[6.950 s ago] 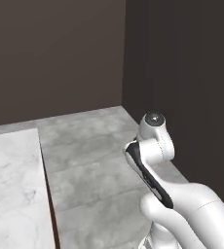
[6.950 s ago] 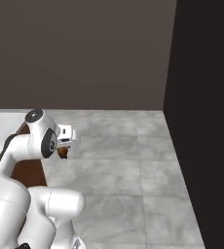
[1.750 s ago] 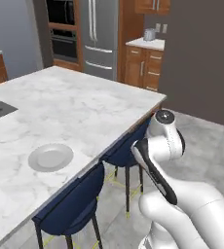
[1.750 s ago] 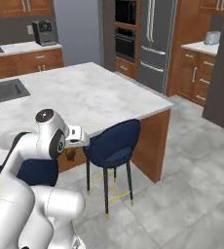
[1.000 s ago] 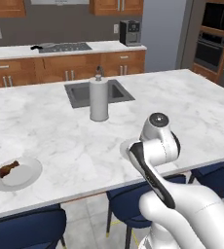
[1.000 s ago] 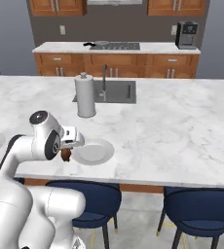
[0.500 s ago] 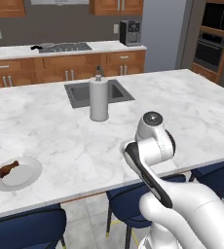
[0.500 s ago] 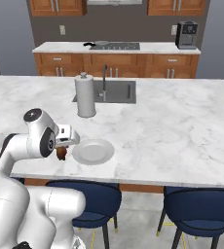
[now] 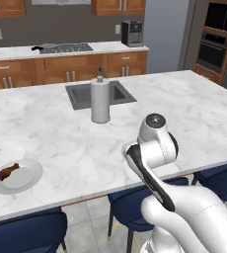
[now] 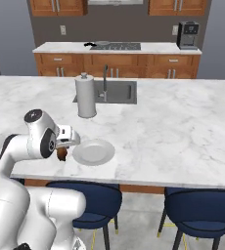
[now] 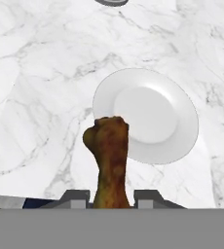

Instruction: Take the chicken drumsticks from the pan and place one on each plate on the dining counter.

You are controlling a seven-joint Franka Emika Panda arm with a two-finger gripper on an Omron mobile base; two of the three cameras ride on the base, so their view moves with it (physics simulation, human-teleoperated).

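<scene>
My gripper [image 11: 111, 197] is shut on a brown chicken drumstick [image 11: 110, 155], held by its thin end with the thick end pointing away. It hangs just inside the near edge of the dining counter [image 10: 173, 136], close to the left of an empty pale plate [image 10: 93, 152] [image 11: 148, 114]. In the right base view the gripper [image 10: 63, 152] and its drumstick [image 10: 62, 154] are beside that plate's rim. Another plate [image 9: 17, 175] at the counter's near left carries a second drumstick [image 9: 8, 171]. The pan [image 10: 97, 44] sits far off on the back cooktop.
A paper towel roll [image 10: 86, 96] stands in front of the inset sink [image 10: 115, 92] mid-counter. Blue stools [image 10: 92, 200] are tucked under the near edge. A coffee machine [image 10: 188, 28] sits on the back counter. Bare marble lies right of the empty plate.
Earlier the base drove round to the island's stool side, so the whole scene changed. Over the last second the views hold still and the hand with the drumstick has drifted slightly left.
</scene>
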